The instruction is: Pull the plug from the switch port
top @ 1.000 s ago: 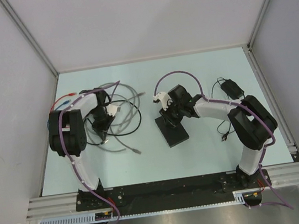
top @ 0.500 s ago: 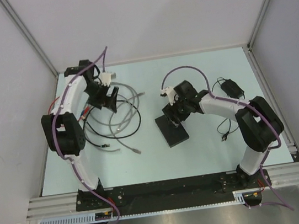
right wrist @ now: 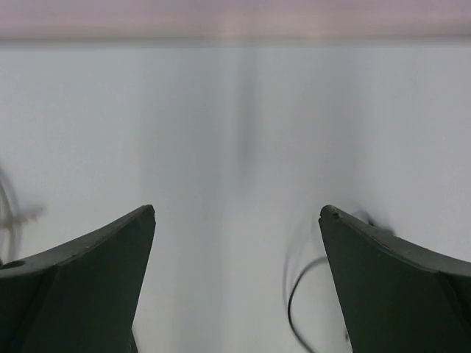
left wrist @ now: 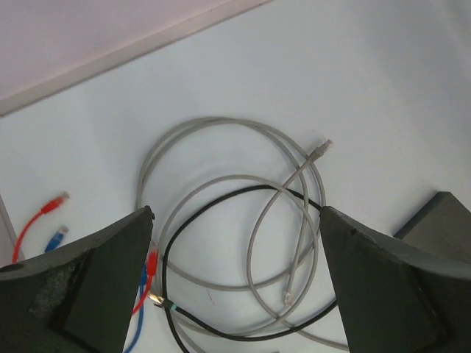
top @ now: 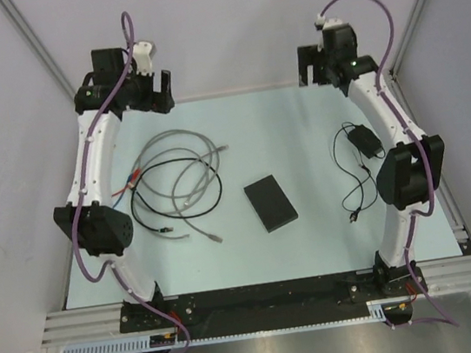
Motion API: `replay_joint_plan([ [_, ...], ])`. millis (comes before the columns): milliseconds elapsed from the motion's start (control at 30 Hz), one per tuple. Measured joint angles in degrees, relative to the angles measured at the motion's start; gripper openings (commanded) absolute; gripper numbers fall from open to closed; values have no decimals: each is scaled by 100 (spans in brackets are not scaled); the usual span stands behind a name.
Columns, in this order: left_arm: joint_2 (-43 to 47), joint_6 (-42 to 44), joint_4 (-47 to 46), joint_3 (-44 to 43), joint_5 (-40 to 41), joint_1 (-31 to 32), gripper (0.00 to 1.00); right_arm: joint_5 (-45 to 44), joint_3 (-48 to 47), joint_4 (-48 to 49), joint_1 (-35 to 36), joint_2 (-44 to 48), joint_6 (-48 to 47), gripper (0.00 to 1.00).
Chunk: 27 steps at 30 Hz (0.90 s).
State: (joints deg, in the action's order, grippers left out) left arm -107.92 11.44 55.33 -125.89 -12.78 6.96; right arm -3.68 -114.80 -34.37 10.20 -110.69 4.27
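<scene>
The switch [top: 271,204], a flat black box, lies alone on the table's middle with no cable in it; its corner [left wrist: 440,224] shows in the left wrist view. Loose grey cables [top: 183,168] lie coiled left of it, and their plugs [left wrist: 321,151] lie free on the table. My left gripper [top: 154,98] hangs high at the back left, open and empty [left wrist: 235,213], looking down on the coil. At the back right my right gripper [top: 319,70] is raised, open and empty [right wrist: 237,212], over bare table.
A black cable [left wrist: 221,198] and red and blue plugs [left wrist: 57,200] lie among the coil. A black power adapter [top: 362,138] with its thin lead [top: 352,191] lies at the right. Grey walls close in the back and both sides.
Both arms swung up and back from the table's middle to the rear corners. Both grippers opened; the right one left the switch and the left one left the cable coil.
</scene>
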Motion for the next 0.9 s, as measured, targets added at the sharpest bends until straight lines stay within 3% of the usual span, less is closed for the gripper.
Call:
replay_joint_plan([
  [267, 535, -577, -1051, 2702, 719, 109, 100, -404, 2977, -289, 791, 573, 22, 100],
  [467, 1073, -933, -1307, 4481, 1427, 660, 100, -404, 3893, -518, 1172, 1519, 72, 100],
  [667, 1869, -1051, -1534, 4920, 1526, 1049, 100, -407, 3893, -256, 1156, 1923, 122, 100],
  [900, 1718, -1054, -1759, 4903, 1668, 1005, 100, -402, 3893, -227, 1187, 1834, 114, 100],
])
